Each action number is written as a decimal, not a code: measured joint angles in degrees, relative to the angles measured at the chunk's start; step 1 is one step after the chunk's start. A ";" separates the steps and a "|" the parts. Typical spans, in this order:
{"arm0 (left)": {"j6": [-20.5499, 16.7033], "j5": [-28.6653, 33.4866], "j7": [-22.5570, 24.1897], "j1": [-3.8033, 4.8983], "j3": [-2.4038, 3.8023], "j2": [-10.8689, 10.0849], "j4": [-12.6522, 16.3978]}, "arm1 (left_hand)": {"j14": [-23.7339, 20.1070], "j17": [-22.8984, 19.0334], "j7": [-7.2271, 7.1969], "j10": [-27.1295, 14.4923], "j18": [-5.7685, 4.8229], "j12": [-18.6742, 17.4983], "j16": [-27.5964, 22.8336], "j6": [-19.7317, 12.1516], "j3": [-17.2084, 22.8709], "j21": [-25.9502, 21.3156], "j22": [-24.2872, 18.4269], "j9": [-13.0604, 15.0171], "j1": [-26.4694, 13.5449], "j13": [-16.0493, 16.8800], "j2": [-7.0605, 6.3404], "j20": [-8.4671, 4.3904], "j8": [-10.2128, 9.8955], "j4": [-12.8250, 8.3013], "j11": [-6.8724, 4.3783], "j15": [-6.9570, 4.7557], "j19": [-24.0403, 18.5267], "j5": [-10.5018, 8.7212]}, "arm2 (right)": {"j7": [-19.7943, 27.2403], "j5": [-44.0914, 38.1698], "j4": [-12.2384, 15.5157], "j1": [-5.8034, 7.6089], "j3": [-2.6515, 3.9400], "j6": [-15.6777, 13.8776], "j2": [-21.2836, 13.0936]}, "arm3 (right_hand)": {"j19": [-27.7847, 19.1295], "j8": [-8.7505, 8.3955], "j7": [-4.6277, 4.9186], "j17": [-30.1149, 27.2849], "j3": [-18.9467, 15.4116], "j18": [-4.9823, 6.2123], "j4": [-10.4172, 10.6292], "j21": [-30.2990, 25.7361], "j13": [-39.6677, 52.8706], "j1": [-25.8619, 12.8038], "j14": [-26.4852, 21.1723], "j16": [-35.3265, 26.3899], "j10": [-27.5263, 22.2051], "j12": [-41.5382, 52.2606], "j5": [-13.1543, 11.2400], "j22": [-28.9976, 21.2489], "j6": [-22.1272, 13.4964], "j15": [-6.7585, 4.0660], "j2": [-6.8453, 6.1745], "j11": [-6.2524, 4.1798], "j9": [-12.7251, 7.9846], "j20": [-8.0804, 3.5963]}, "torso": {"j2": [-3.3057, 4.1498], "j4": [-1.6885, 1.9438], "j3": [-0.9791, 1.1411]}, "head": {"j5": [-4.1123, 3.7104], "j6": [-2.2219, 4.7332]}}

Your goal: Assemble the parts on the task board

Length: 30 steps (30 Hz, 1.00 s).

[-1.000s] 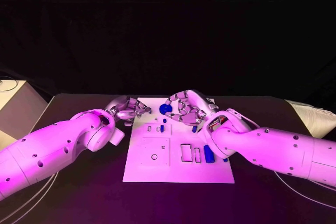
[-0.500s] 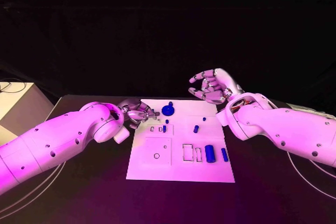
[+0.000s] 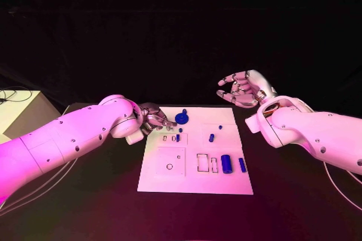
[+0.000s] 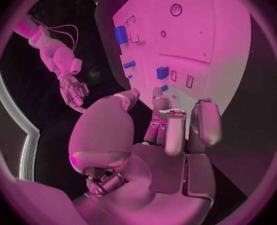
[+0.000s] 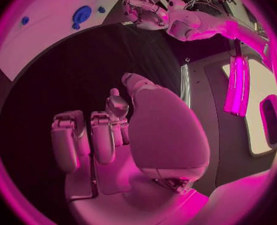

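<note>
The white task board (image 3: 192, 181) lies mid-table. On its far part stand a round blue part (image 3: 182, 117) and several small blue parts, one of them (image 3: 211, 138) near the middle. Two blue cylinders (image 3: 226, 163) lie toward the near right. My left hand (image 3: 155, 118) hovers at the board's far left corner, fingers half curled, and holds nothing (image 4: 157, 135). My right hand (image 3: 245, 89) is raised beyond the far right corner, off the board, with its fingers apart and nothing in them (image 5: 107, 140).
Several empty outlined slots, among them a rectangular one (image 3: 201, 163) and a round hole (image 3: 170, 166), mark the board's near half. A pale box (image 3: 19, 113) stands at the table's left edge. Black table (image 3: 90, 199) surrounds the board.
My right hand has lifted from over the board's far middle, up and to the right, off the board. My left hand has edged to the right and nearer. The camera has shifted.
</note>
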 measured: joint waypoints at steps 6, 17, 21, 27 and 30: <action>2.25 -1.97 -1.46 1.99 -2.07 2.83 -3.53 | 0.00 0.00 0.24 -1.23 0.00 -0.88 0.00 -0.79 -0.86 0.00 -0.46 0.82 -1.12 -1.29 0.08 0.22 0.00 -0.08 0.21 0.00 -0.22 0.00 | -0.89 0.16 0.53 0.06 -0.04 0.36 -0.65 | 0.00 0.00 0.25 0.00 0.00 0.00 0.00 0.00 -0.29 -0.30 0.00 0.00 -0.12 0.00 0.16 0.00 -0.26 0.00 -0.30 0.13 0.00 0.00 | 0.12 0.01 -0.02 | -0.03 -0.07; 5.14 -3.89 -2.75 3.51 -3.40 5.89 -6.95 | 0.00 0.00 0.44 -1.74 0.00 -1.32 0.00 -1.00 -1.65 0.00 -0.55 1.36 -1.73 -1.80 0.08 0.21 0.00 -0.23 0.10 0.00 -0.23 0.00 | -2.01 0.12 0.61 0.27 -0.06 0.50 -1.07 | 0.00 0.00 0.49 -0.01 0.40 0.00 -0.08 -1.14 -1.86 -0.60 0.00 -0.44 -1.58 -2.02 0.39 -0.01 -0.93 0.00 -0.60 0.33 -0.01 0.00 | 0.44 0.09 -0.17 | -0.49 -0.39; 6.36 -4.09 -2.98 3.81 -3.92 6.62 -7.62 | 0.00 0.00 0.44 -1.95 0.00 -1.33 -0.22 -0.99 -1.66 0.00 -0.65 1.36 -1.73 -2.04 0.09 0.22 0.00 -0.24 0.31 0.01 -0.22 0.00 | -2.26 -0.02 0.60 0.33 -0.06 0.64 -1.11 | 0.00 0.00 0.50 -0.01 0.40 0.00 -0.08 -1.35 -2.02 -0.60 0.00 -0.45 -1.66 -2.33 0.39 -0.02 -0.93 0.00 -0.60 0.41 -0.01 0.00 | 0.53 0.26 -0.34 | -0.81 -0.53; 7.91 -4.18 -3.20 4.21 -4.32 7.47 -8.28 | 0.00 0.00 0.44 -1.95 0.00 -1.33 -0.22 -0.99 -1.74 0.00 -0.65 1.46 -1.73 -2.04 0.08 0.21 0.00 -0.15 0.31 0.01 -0.22 0.00 | -2.58 -0.22 0.56 0.36 -0.06 0.76 -1.12 | 0.00 0.00 0.32 -0.02 0.40 0.00 -0.08 -1.35 -2.03 -0.61 0.00 -0.45 -1.66 -2.33 0.38 -0.02 -1.15 0.00 -0.61 0.41 -0.01 0.00 | 0.62 0.49 -0.48 | -1.07 -0.69; 8.46 -4.22 -3.29 4.34 -4.41 7.83 -8.56 | 0.00 0.00 0.44 -1.95 0.00 -1.33 -0.22 -0.99 -1.82 0.00 -0.64 1.46 -1.73 -2.03 0.09 0.21 0.00 -0.07 0.31 0.01 -0.22 0.00 | -2.71 -0.33 0.49 0.38 -0.06 0.77 -1.12 | 0.00 0.00 0.32 -0.02 0.40 0.00 -0.08 -1.66 -2.17 -0.83 0.00 -0.67 -1.69 -2.33 0.39 -0.02 -1.15 0.00 -0.83 0.38 -0.01 0.00 | 0.65 0.60 -0.55 | -1.14 -0.75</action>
